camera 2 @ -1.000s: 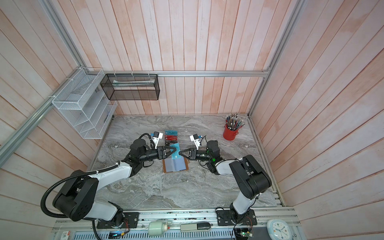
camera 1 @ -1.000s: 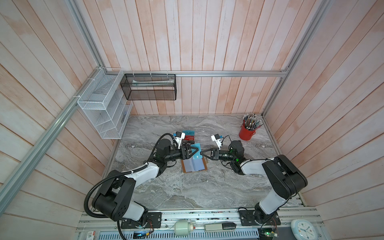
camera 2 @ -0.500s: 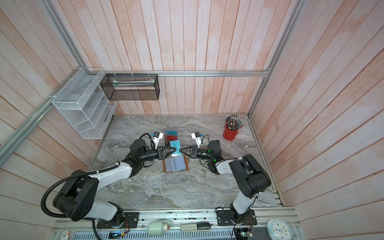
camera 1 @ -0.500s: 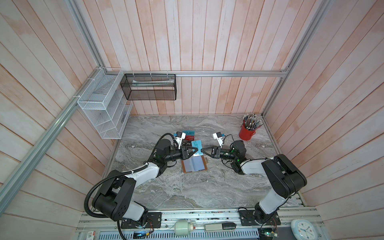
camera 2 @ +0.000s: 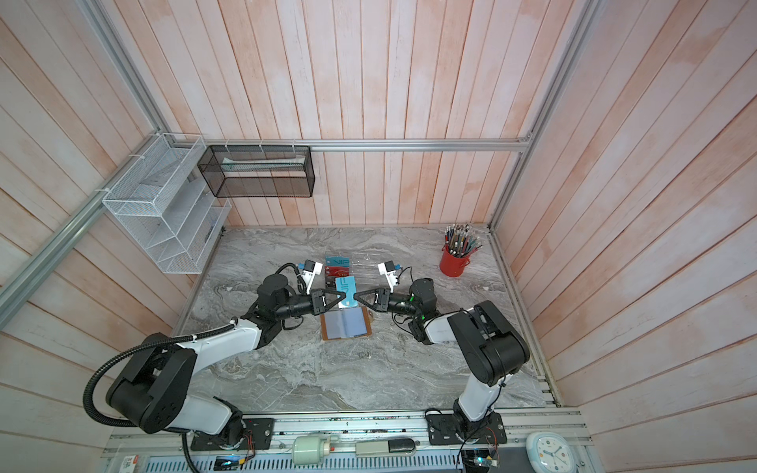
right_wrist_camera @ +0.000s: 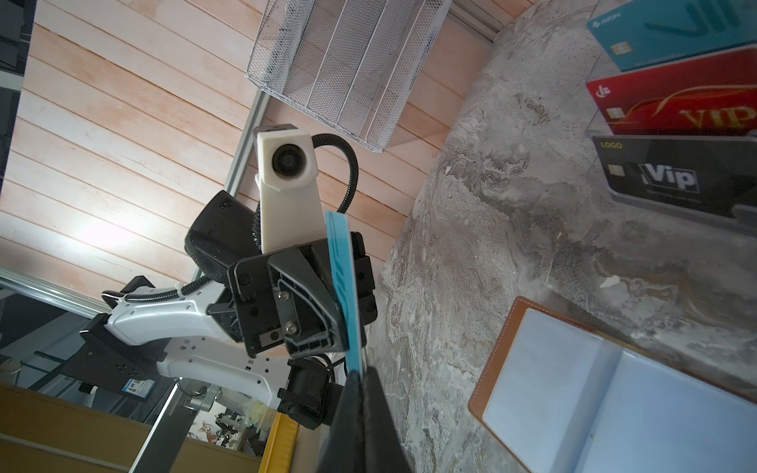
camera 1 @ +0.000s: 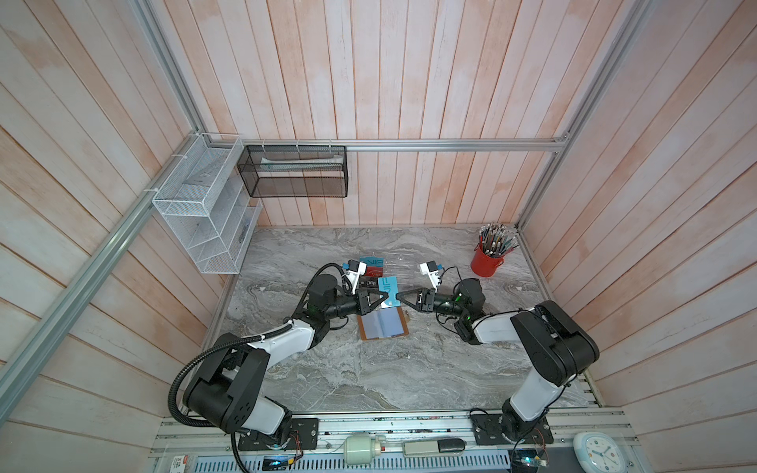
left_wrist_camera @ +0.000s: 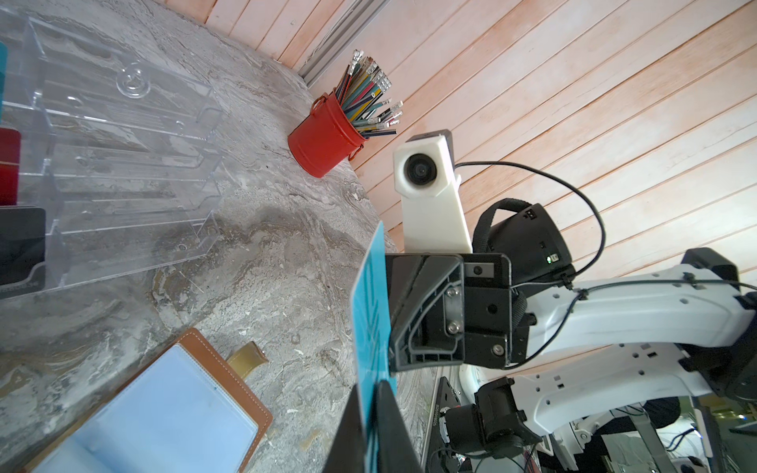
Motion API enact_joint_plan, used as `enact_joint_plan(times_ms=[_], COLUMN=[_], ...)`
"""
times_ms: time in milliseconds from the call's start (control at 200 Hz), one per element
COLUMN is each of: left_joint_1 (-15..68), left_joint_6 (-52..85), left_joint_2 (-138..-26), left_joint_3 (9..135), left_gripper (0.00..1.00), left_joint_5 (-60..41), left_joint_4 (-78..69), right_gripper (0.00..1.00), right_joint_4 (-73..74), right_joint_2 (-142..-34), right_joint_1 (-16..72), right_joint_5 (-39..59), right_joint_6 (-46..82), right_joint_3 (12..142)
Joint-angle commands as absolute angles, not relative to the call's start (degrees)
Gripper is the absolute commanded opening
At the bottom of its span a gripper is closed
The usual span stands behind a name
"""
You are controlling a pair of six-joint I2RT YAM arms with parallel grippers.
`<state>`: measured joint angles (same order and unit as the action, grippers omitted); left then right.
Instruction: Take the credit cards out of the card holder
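Jaws of the left gripper (camera 1: pixel 384 295) are pressed together on one long edge of a teal card (camera 1: pixel 389 286). The opposite edge of the same card is pinched by the right gripper (camera 1: pixel 400 295), whose jaws are likewise closed tight. The two grippers are pointed tip to tip, with only the width of the card between them. In both wrist views the card is seen nearly edge-on, clamped between the black fingers (left_wrist_camera: pixel 393 426) of the near gripper and caught further along by the facing one. The card is held in the air, clear of the table (camera 1: pixel 368 368).

Just below and to the near side of the held card, the card holder (camera 1: pixel 383 324) is laid unfolded on the marble, its tan leather border showing around pale clear sleeves (right_wrist_camera: pixel 614 393). It is touched by neither gripper. Its snap strap (left_wrist_camera: pixel 247 357) is seen sticking out on the right arm's side.

Beyond the grippers a clear acrylic stepped rack (left_wrist_camera: pixel 123 143) is set on the table. Three cards are stood in its steps, one behind another: a teal one (right_wrist_camera: pixel 672 32) at the back, a red one (right_wrist_camera: pixel 676 102) in the middle, a black one (right_wrist_camera: pixel 676 176) in front. Well apart, near the far right corner, a red cup of pencils (camera 1: pixel 486 262) is placed.
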<state>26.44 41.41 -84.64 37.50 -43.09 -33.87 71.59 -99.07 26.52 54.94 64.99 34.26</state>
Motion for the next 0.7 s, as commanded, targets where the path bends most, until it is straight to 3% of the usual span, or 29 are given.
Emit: enact_joint_plan(times_ms=[0, 80, 210, 485, 695], left_joint_1=[26.94, 26.97, 26.91, 26.89, 26.39], left_joint_6=[39.81, 39.55, 38.98, 36.74, 25.94], left_joint_2=[-84.73, -84.72, -84.74, -84.75, -84.97], left_joint_3=[38.67, 38.88, 39.48, 40.64, 47.41], left_gripper=[0.08, 0.07, 0.07, 0.02, 0.0], left_joint_5=[-45.0, -45.0, -44.82, -44.63, -41.1], left_joint_4=[-34.18, -33.53, -32.29, -28.91, -12.8], right_gripper=[0.05, 0.1, 0.28, 0.47, 0.76], right_joint_4=[71.74, 71.25, 69.5, 69.49, 57.21], right_joint_2=[-100.11, -100.02, -99.51, -98.3, -91.9], right_joint_1=[26.37, 26.37, 26.37, 25.62, 24.81], right_joint_5=[53.88, 53.7, 53.53, 53.78, 52.29], right_joint_6=[64.78, 64.47, 63.34, 63.3, 55.51], right_joint_3=[33.87, 33.84, 33.91, 33.21, 33.13])
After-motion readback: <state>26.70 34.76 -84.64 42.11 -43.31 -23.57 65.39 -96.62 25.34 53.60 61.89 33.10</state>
